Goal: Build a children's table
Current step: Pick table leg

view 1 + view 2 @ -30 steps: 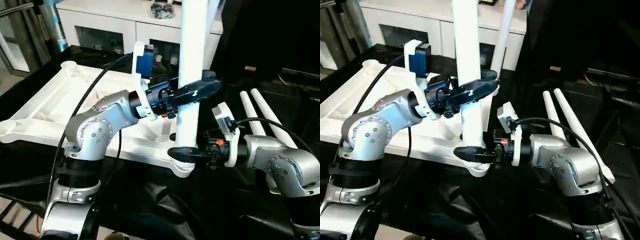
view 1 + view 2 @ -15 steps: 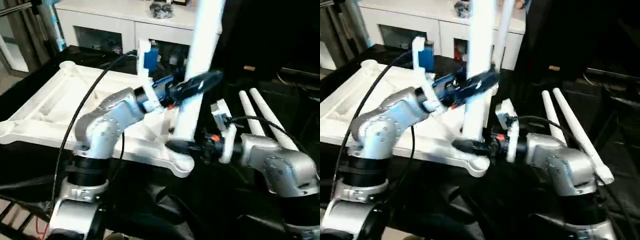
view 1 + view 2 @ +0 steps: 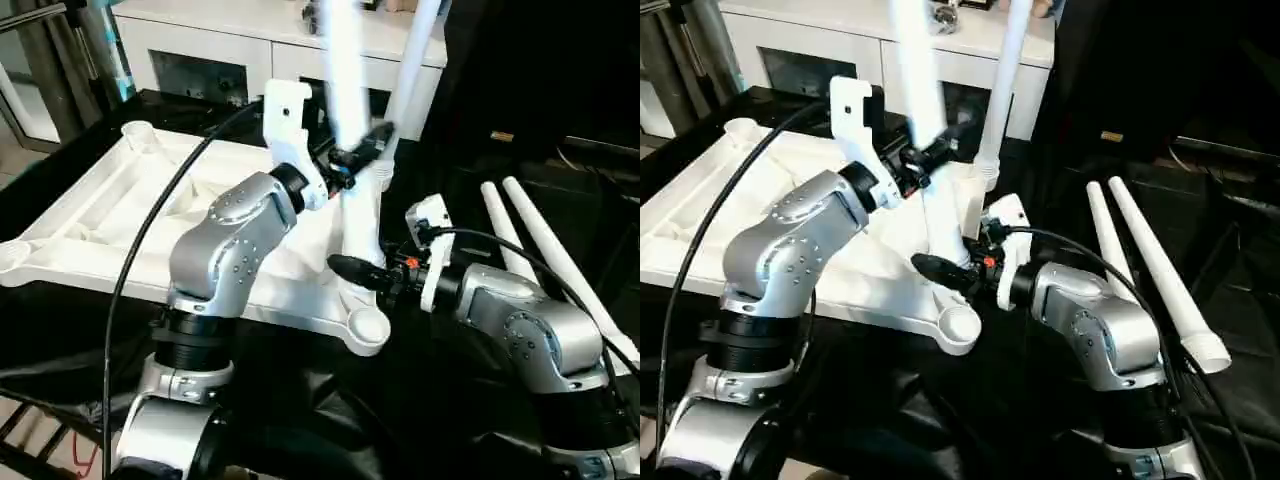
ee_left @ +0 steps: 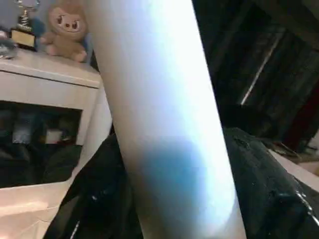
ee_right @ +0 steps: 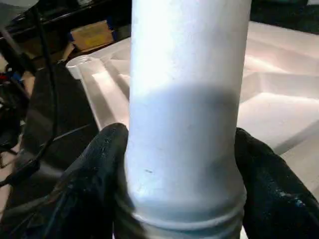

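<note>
Cabinet: white cabinet [image 3: 250, 45] w/ glass doors stood at back.
On top: plush toy [image 4: 68, 27] and small trophy [image 4: 22, 30].
Work surface: black sheet [image 3: 420, 400], creased.
Right side: dark.

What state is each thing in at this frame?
White ribbed plastic tabletop: upside down, near corner socket empty.
Held white tubular leg: near upright, base out of the socket.
Fitted white leg: standing at far corner.
Two spare white legs: lying flat.
Left gripper: closing on held leg.
Right gripper: clamping its base.

White is seen on the tabletop [image 3: 90, 215] and legs [image 3: 352, 170] — black on the cloth [image 3: 420, 410], silver on the forearms [image 3: 235, 240].
</note>
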